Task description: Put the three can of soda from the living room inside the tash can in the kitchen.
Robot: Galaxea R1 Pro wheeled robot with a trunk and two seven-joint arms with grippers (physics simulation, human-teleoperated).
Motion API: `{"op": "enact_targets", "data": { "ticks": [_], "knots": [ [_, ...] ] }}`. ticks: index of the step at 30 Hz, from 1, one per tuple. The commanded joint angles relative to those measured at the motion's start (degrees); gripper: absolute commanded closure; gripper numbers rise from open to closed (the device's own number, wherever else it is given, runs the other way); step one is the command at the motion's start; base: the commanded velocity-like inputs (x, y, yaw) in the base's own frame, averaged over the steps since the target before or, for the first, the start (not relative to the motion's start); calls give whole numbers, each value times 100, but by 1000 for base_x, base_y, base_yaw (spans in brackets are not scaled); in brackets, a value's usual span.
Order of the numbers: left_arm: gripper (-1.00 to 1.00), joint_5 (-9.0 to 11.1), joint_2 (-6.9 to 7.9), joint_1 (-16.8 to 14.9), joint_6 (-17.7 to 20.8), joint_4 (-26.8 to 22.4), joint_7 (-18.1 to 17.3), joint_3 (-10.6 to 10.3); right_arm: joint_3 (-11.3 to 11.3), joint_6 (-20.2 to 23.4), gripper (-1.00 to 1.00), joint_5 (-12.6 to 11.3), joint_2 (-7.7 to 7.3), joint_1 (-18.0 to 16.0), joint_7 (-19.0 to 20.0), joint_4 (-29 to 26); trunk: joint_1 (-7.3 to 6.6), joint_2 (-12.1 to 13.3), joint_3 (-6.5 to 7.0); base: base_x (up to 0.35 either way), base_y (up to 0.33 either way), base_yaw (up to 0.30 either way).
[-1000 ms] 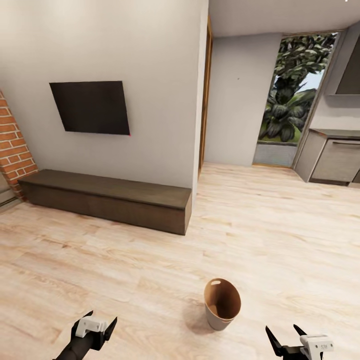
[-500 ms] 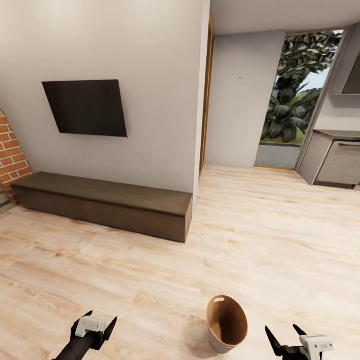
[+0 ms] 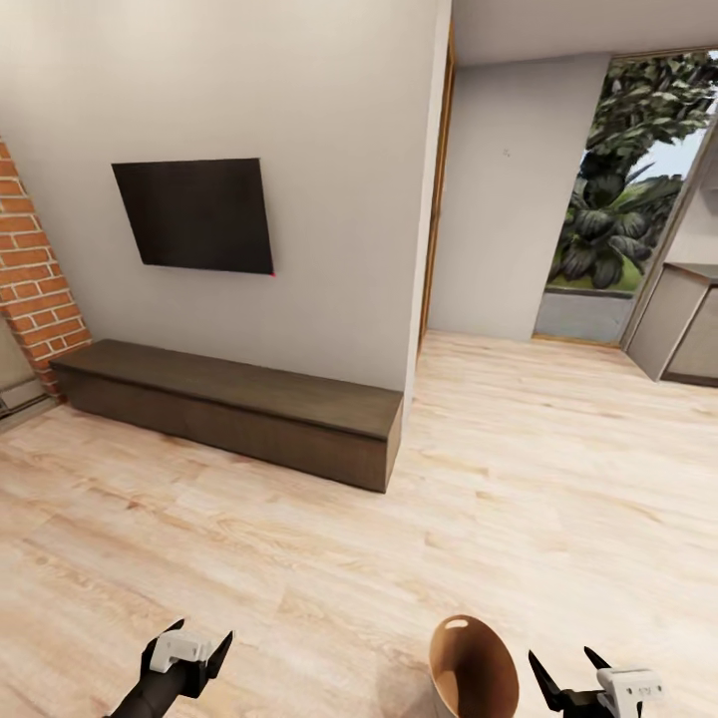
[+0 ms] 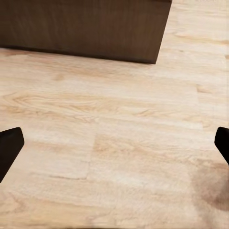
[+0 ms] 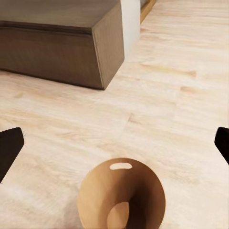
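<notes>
The tash can [image 3: 471, 666], a small round bucket with a brown inside and an oval slot near its rim, stands on the wood floor at the bottom of the head view, cut off by the frame edge. In the right wrist view the tash can [image 5: 119, 193] lies just ahead of my right gripper [image 5: 114, 145], and what shows of its inside is bare. My right gripper [image 3: 561, 658] is open, just right of the can. My left gripper [image 3: 204, 633] is open too, over bare floor to the can's left. The three can of soda are out of view.
A long low dark wood bench [image 3: 239, 404] runs along the wall under a black TV [image 3: 194, 214]. A brick wall [image 3: 35, 269] is at far left. Right of the wall corner [image 3: 424, 249] the floor leads to a glass door [image 3: 618, 219] and a kitchen counter [image 3: 688, 319].
The whole view has shifted, so the camera moved. The tash can now sits lower and closer in the picture, partly cut off. Both grippers keep the same pose, still open.
</notes>
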Motion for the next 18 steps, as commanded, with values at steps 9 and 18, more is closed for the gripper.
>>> {"op": "enact_targets", "data": {
  "ticks": [9,18],
  "knots": [
    [-100,0,-3,-1,-5,-2,1,0,-5,0,-100,-12,-2,0,0,0,0,0,0,12,0,149],
    [-100,-7,-7,-1,20,3,102,0,-14,-4,-100,-19,-8,0,2,-3,0,0,0,23,0,18]
  ]
}}
